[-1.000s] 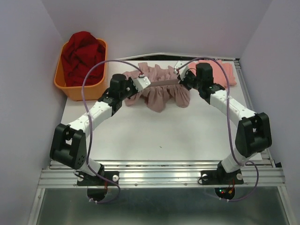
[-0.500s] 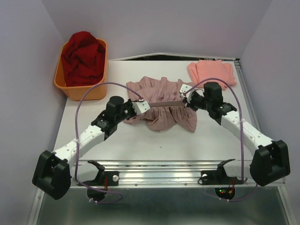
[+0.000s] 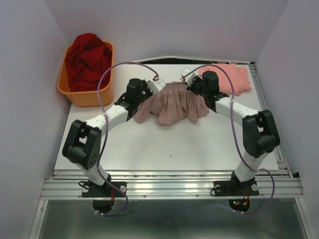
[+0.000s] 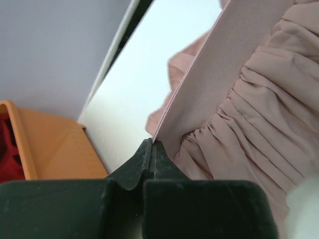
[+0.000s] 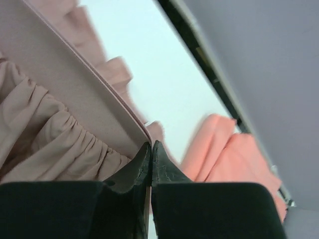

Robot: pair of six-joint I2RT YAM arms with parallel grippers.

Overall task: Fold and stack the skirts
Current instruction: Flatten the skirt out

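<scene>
Looks onto a white desk [image 3: 149, 144] walled in pale lilac, tub [image 3: 87, 97] far left. Pinches the mauve skirt [image 3: 172, 105] far-centre by its waistband [image 4: 214, 74] ends with left end effector [image 3: 158, 83] and right end effector [image 3: 187, 79], salmon skirt [image 3: 232, 78] just right.
</scene>
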